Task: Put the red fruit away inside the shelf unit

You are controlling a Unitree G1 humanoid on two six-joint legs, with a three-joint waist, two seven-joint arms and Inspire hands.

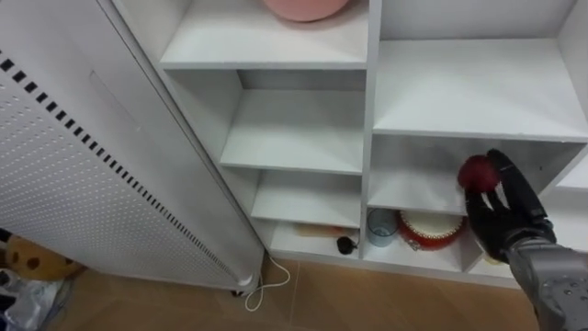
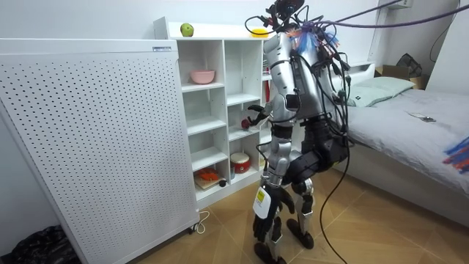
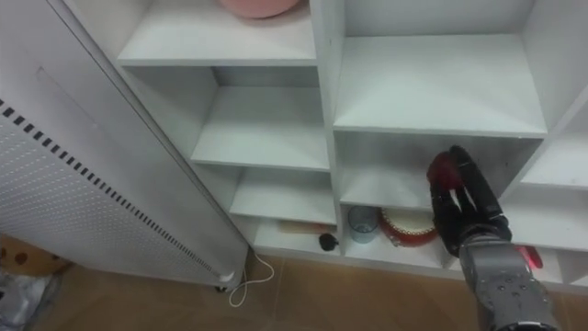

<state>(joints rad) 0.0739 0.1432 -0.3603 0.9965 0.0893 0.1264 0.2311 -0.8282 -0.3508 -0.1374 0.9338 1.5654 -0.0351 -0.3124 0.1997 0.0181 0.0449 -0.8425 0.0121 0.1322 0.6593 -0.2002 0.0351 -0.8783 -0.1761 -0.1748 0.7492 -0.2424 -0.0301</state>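
The white closet (image 1: 370, 110) of open compartments stands right in front of me. A dark red fruit (image 1: 476, 172) hangs at the mouth of a right-hand compartment, just above its shelf board. My right hand (image 1: 501, 211) is letting go of it from below and the right, fingers and thumb opening round it. In the room view the same fruit (image 2: 245, 124) is at mid-height of the closet, with the right hand (image 2: 256, 116) raised to it. My left hand (image 2: 264, 216) hangs low beside my legs. A green apple (image 2: 187, 29) and a yellow fruit (image 2: 258, 31) lie on the closet's top.
A pink bowl (image 1: 306, 7) sits on an upper shelf. The bottom row holds a blue cup (image 1: 381, 225), a red round tin (image 1: 432, 230) and a small dark object (image 1: 345, 245). A white perforated panel (image 1: 83, 184) stands on the left. A bed (image 2: 410, 125) lies behind me.
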